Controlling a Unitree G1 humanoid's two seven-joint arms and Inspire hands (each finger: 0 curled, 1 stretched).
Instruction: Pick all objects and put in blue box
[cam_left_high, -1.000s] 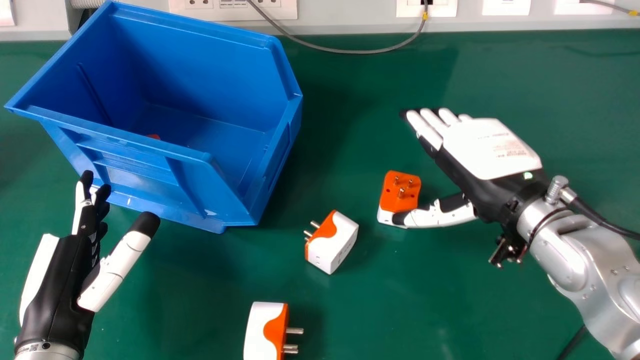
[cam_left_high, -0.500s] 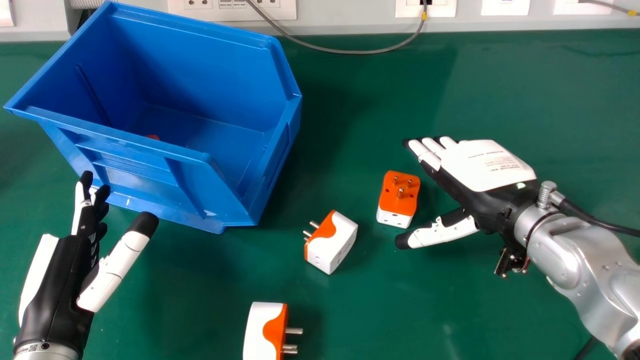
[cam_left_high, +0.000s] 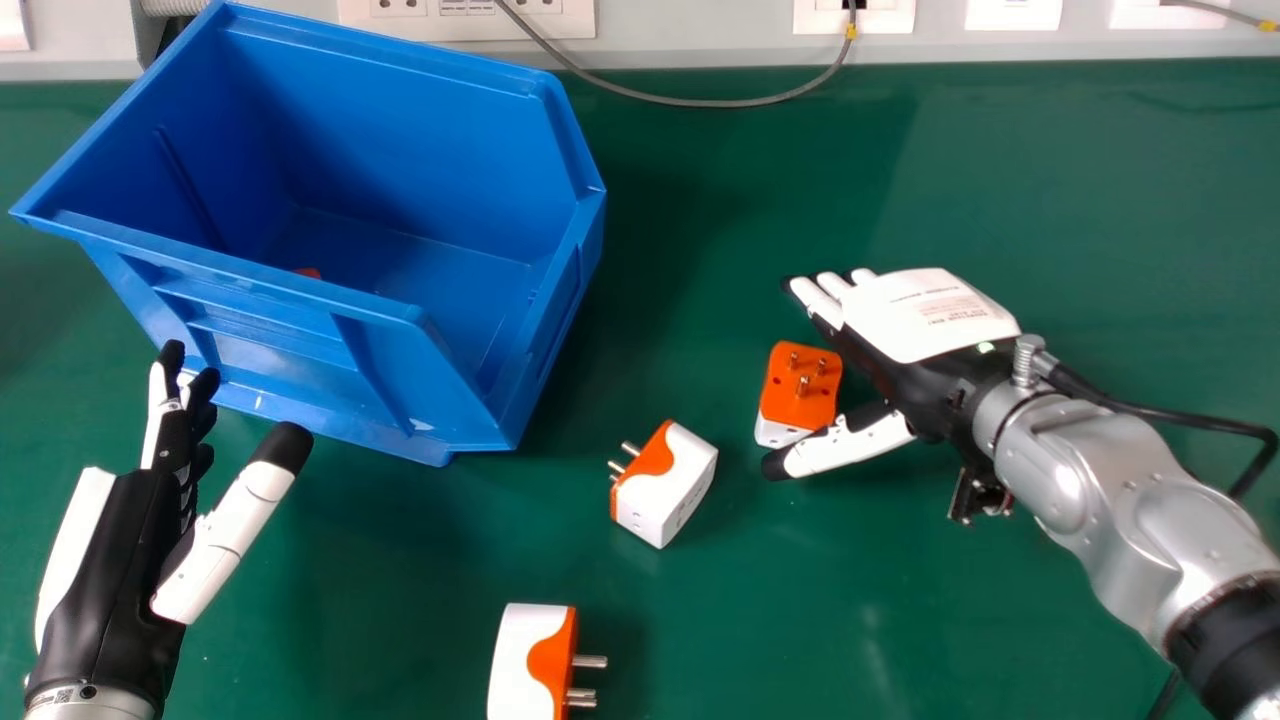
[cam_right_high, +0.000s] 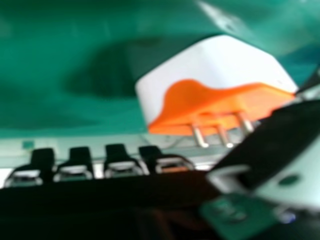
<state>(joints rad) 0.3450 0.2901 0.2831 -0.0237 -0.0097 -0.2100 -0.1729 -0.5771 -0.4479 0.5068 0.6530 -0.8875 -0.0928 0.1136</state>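
My right hand (cam_left_high: 925, 315) is released, fingers extended and thumb apart, grasping nothing. Target: the prongs-up adapter (cam_left_high: 800, 388), on the green table (cam_left_high: 1000, 170) between my fingers and thumb; whether the thumb touches it, I cannot tell. The tilted adapter (cam_left_high: 665, 485) and the near adapter (cam_left_high: 530, 660) lie on the blue box's (cam_left_high: 270, 350) right. My left hand (cam_left_high: 115, 560) is at the head view's left edge. Likely failure: closing with the thumb ahead of the fingers would skid or spin the target. Second risk: a finger catching on the upright prongs, giving a crooked pinch that slips on lifting. Versus the frame half a second ago: right hand shifted leftward, thumb now overlapping the target's near corner in the head view; adapters unmoved.
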